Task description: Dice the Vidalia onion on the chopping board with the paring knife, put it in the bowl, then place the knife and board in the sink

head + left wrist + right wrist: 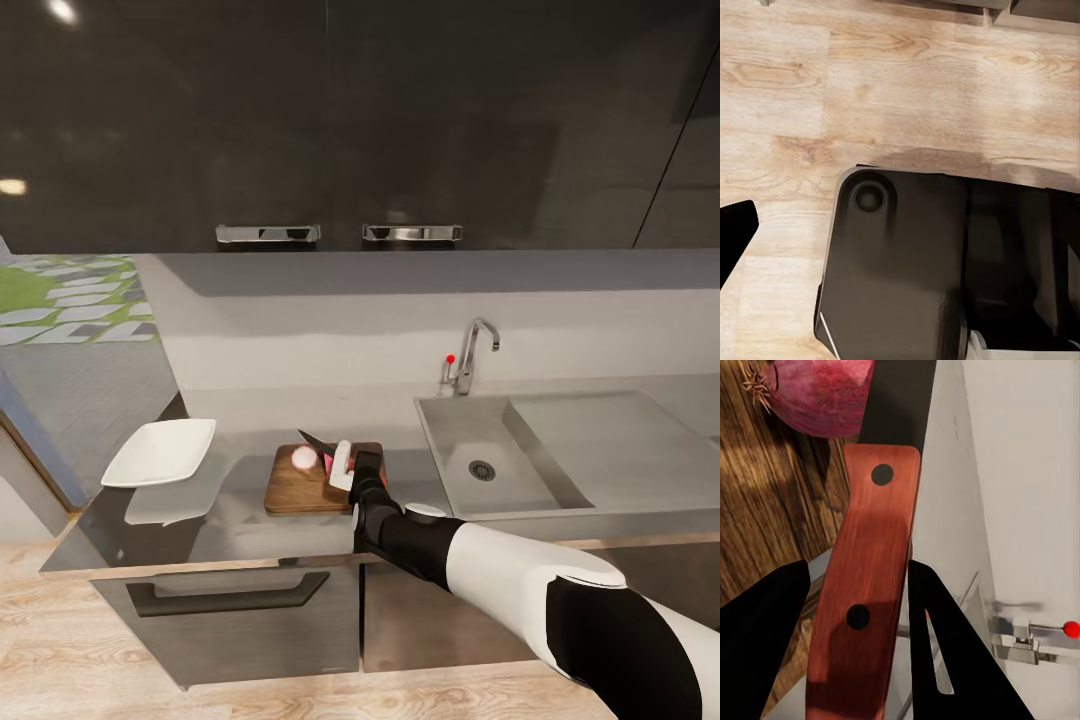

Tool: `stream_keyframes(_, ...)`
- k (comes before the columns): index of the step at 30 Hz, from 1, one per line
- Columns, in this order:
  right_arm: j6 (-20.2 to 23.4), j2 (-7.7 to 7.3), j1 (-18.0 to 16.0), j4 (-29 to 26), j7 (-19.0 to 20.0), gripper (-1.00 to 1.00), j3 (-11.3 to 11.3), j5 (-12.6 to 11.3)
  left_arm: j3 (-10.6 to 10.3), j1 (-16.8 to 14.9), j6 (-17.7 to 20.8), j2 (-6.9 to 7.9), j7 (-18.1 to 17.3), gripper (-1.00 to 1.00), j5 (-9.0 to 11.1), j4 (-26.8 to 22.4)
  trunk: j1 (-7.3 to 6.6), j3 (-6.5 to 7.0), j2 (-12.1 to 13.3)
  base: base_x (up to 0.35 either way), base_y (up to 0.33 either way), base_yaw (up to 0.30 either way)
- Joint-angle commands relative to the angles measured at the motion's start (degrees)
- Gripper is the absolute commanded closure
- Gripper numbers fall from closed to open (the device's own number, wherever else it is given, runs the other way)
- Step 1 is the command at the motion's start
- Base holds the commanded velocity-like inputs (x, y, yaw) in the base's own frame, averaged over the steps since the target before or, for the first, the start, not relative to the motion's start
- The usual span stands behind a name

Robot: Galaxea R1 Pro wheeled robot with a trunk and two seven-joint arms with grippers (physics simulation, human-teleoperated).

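Right wrist view, onion cropped, hand clamping knife

Whole pinkish Vidalia onion on brown chopping board, red-handled paring knife beside.

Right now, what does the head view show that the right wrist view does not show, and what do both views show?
Head view alone: the bowl on the countertop to the left of the board, the sink basin with its drain, the dark cabinets above, and the tip of the knife's blade pointing past the onion.

Right wrist view alone: the two rivets of the red handle, the onion's dry root end, and the black fingers on both sides of the handle.

Both: the right gripper shut on the paring knife, the Vidalia onion still whole on the chopping board, and the tap with its red knob.
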Motion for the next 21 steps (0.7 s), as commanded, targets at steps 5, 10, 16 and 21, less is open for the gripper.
stream_keyframes(5, -0.1, -0.04, -0.1, 0.1, 1.9, 1.0, 0.6, -3.1, 0.2, 0.0, 0.0, -0.05, -0.5, -1.0, 0.5, -0.1, 0.05, -0.14, -0.1, 0.0, 0.0, 0.0)
stream_keyframes(10, -0.1, -0.11, -0.1, 0.1, 1.9, 1.0, 0.6, -3.1, 0.2, 0.0, 0.0, -0.06, -0.5, -1.0, 0.5, -0.1, 0.05, -0.14, -0.1, 0.0, 0.0, 0.0)
stream_keyframes(16, -0.1, -0.09, -0.1, 0.1, 1.9, 1.0, 0.6, -3.1, 0.2, 0.0, 0.0, -0.06, -0.5, -1.0, 0.5, -0.1, 0.05, -0.14, -0.1, 0.0, 0.0, 0.0)
stream_keyframes(21, -0.1, -0.11, -0.1, 0.1, 1.9, 1.0, 0.6, -3.1, 0.2, 0.0, 0.0, -0.04, -0.5, -1.0, 0.5, -0.1, 0.05, -0.14, -0.1, 0.0, 0.0, 0.0)
